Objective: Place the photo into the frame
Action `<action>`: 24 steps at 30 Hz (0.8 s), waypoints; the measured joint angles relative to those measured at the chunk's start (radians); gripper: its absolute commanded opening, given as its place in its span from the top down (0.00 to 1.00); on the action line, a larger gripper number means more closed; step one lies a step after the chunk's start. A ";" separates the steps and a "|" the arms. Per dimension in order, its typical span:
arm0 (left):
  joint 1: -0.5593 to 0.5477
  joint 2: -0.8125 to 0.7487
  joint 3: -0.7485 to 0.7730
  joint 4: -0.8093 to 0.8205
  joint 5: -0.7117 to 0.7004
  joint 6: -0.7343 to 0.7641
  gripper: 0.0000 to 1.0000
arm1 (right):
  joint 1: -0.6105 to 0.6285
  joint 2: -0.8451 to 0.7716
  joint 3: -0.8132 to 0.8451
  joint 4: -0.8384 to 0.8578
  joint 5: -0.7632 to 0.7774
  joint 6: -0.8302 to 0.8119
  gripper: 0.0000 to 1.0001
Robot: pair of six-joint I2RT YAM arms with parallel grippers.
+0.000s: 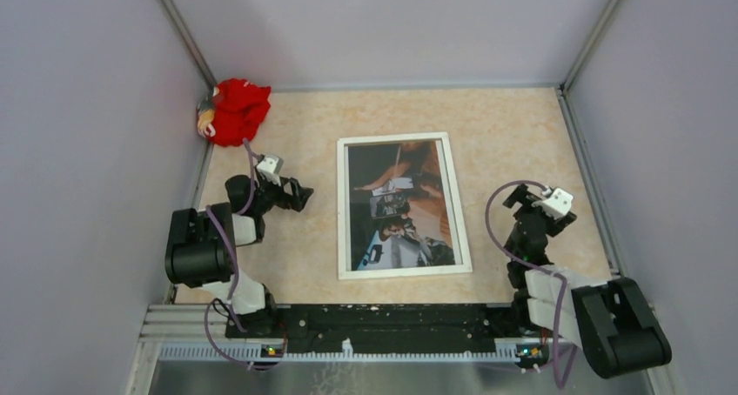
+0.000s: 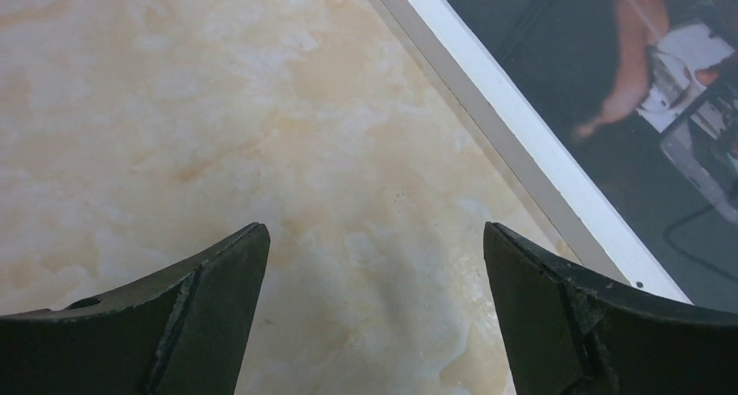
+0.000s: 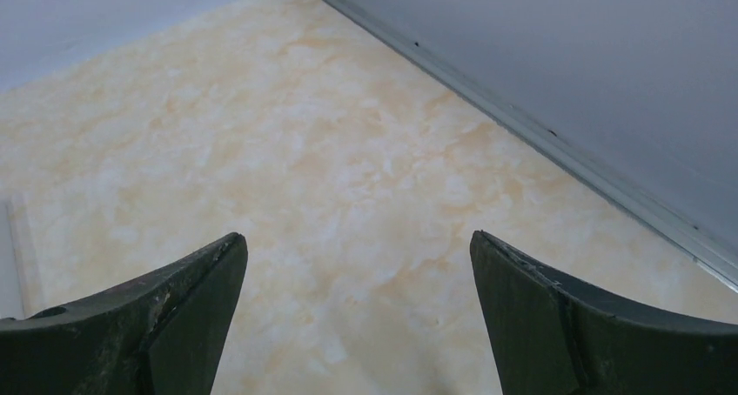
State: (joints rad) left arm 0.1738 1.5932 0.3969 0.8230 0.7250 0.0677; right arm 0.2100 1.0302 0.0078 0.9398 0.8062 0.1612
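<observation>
Inventory, left to right.

- Red soft item: one, in the far left corner of the table; toy or bundled cloth, I cannot tell.
- Left gripper: one, fingers spread wide, empty, hovering just beside the frame's left edge.
- Frame: one, flat at table centre, white front up.
- Photo: one, showing inside the frame's white border.
- Right gripper: one, fingers spread wide, empty, over bare table.

Status: I judge the photo seated and the task done or nearly so. I cannot check the back.
</observation>
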 measured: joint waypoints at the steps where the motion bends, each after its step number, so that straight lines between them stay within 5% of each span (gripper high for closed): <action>1: 0.000 0.000 0.000 0.018 -0.010 -0.003 0.01 | -0.005 0.025 0.000 0.055 -0.004 -0.008 0.01; 6: -0.003 -0.009 -0.032 0.127 -0.047 -0.007 0.01 | -0.016 0.279 0.000 0.346 -0.050 -0.069 0.01; 13: -0.057 -0.010 -0.182 0.343 -0.174 -0.007 0.01 | -0.016 0.454 0.002 0.526 -0.259 -0.200 0.01; 24: -0.116 -0.001 -0.135 0.307 -0.323 0.016 0.01 | -0.141 0.447 0.163 0.330 -0.396 -0.133 0.01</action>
State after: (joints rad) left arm 0.0574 1.5921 0.2623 1.1301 0.4015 0.0834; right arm 0.0692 1.4776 0.1707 1.2701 0.4099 0.0284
